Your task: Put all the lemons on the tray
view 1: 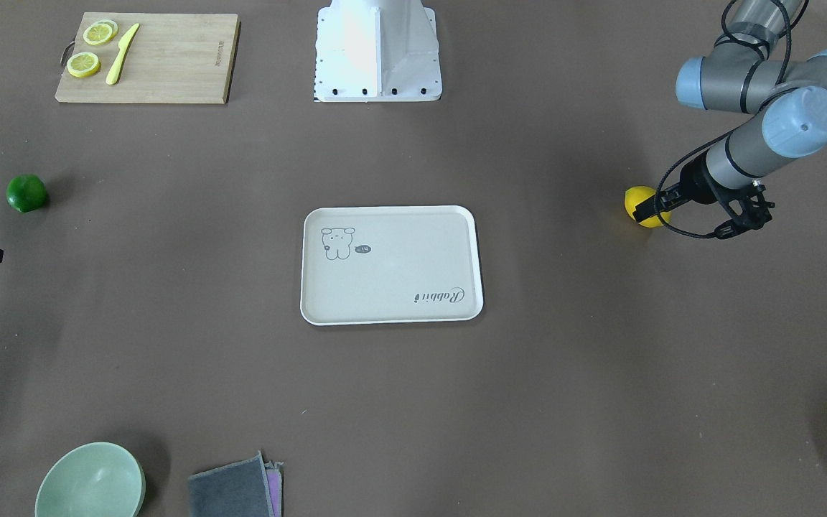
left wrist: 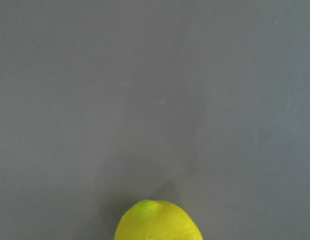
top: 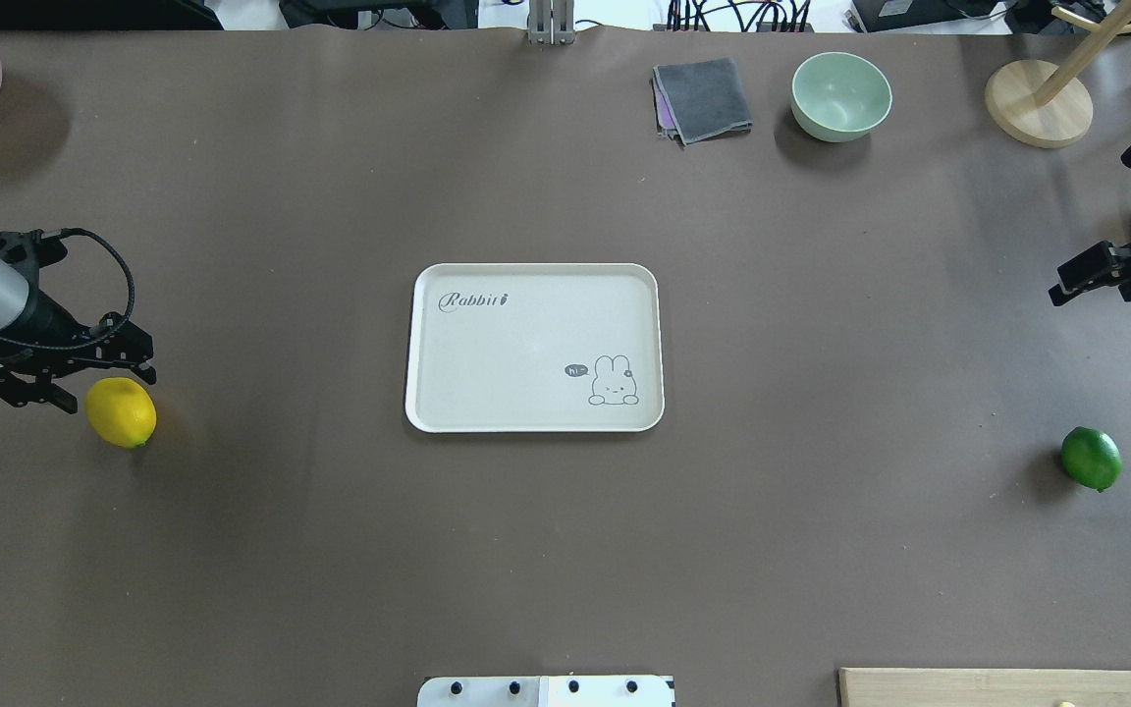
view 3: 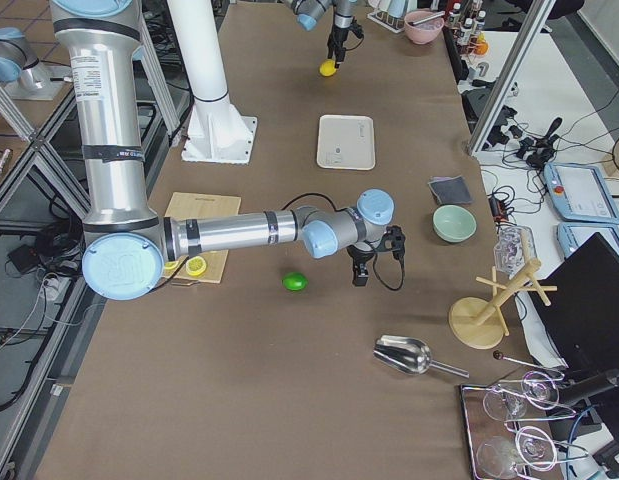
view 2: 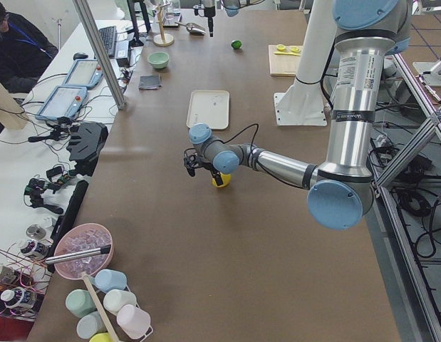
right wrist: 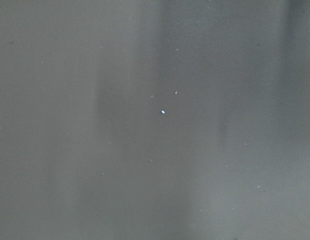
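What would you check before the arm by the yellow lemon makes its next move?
1. Tray bare, ready for fruit: ok.
2. Yellow lemon resting on the table, nothing in its way: ok.
3. Left gripper centred over it: ok, about over the lemon.
4. Left jaws open: ok.
5. Green lemon unobstructed, right gripper apart from it: ok.
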Robot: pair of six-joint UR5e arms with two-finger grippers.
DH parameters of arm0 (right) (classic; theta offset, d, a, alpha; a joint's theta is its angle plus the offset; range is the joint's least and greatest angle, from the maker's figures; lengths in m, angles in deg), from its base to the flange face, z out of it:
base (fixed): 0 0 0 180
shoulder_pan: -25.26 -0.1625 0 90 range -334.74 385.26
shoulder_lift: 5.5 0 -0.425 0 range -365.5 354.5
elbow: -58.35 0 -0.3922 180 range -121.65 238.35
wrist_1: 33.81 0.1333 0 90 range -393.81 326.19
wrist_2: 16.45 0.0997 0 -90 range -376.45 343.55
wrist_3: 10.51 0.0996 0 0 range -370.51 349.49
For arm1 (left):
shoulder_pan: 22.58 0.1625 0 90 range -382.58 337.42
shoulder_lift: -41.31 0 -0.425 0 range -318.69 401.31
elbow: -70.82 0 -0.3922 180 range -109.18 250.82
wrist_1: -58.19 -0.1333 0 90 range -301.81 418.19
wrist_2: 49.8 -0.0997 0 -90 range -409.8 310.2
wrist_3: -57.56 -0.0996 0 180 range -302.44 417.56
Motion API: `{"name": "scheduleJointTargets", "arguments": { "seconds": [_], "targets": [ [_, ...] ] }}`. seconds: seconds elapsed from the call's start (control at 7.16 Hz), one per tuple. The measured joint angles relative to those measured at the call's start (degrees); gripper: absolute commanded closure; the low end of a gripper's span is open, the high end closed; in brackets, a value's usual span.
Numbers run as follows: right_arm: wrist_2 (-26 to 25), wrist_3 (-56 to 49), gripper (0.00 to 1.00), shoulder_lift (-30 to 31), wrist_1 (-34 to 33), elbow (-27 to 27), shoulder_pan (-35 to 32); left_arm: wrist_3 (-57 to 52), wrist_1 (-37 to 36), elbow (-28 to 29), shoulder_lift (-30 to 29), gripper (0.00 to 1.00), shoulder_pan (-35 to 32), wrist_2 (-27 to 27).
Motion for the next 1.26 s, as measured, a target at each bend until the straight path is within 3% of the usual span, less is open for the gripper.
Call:
{"name": "scheduleJointTargets", "arguments": {
  "seconds": [0.28, 0.42, 0.56, 0.98, 1.26],
  "targets": [
    [0.0, 0.0, 0.00, 0.0, 0.0, 0.1, 0.1, 0.1, 0.7, 0.7, 0.3, 0.03, 1.9, 0.1],
    [0.0, 0.0, 0.00, 0.0, 0.0, 0.1, 0.2, -0.1, 0.8, 1.2, 0.3, 0.37, 2.6, -0.1],
    [0.0, 0.0, 0.00, 0.0, 0.0, 0.2, 0.2, -0.3, 0.8, 1.4, 0.3, 0.98, 3.1, -0.1],
    [0.0, 0.0, 0.00, 0.0, 0.0, 0.2, 0.3, -0.4, 0.5, -0.2, 0.1, 1.00, 3.7, 0.9],
    [0.0, 0.2, 0.00, 0.0, 0.0, 0.1, 0.4, 0.0, 0.1, -2.3, -1.7, 1.00, 3.4, 4.6]
  ]
}}
